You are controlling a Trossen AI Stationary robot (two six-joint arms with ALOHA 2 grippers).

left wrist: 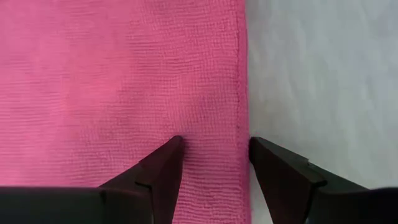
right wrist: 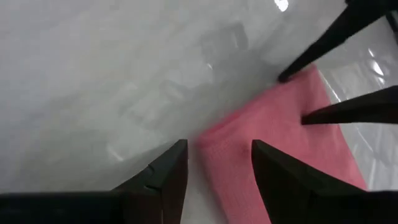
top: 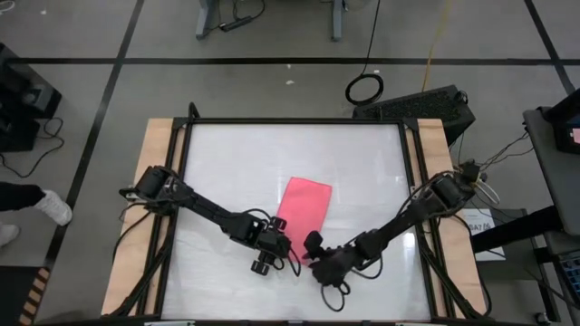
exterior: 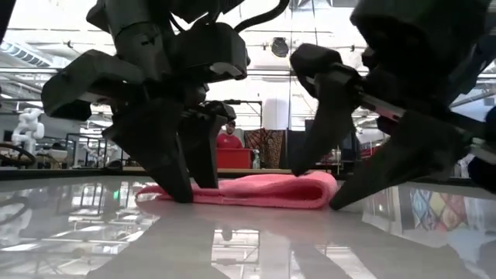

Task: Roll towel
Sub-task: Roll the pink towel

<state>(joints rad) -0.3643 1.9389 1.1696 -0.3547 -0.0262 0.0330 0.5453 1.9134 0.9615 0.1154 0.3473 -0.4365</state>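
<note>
A white-topped desk point(top: 236, 154) with pale wooden side rails carries two dark robot arms that reach in from its left and right edges and meet at its near middle. Between them a bright pink towel point(top: 304, 206) lies flat on the desk, an oblong running from the centre toward the near edge and tilted slightly, its near end lying between the two pincers.

The left pincer point(top: 281, 237) stands at the towel's near left corner with its fingers parted; in the left wrist view one fingertip point(left wrist: 168, 158) is over the cloth point(left wrist: 118, 81) and the other sits just off its hemmed edge, straddling that edge without closing on it. The right pincer point(top: 310, 246) is down at the towel's near right corner, also released, its two fingers spread either side of the corner in the right wrist view, where the cloth point(right wrist: 280, 137) looks slightly bunched.

From desk height the towel point(exterior: 256, 190) shows as a low, folded-looking pad, the left pincer point(exterior: 186, 182) planted on one end and the right pincer point(exterior: 318, 182) at the other. A person in red stands far off in the room behind
</note>
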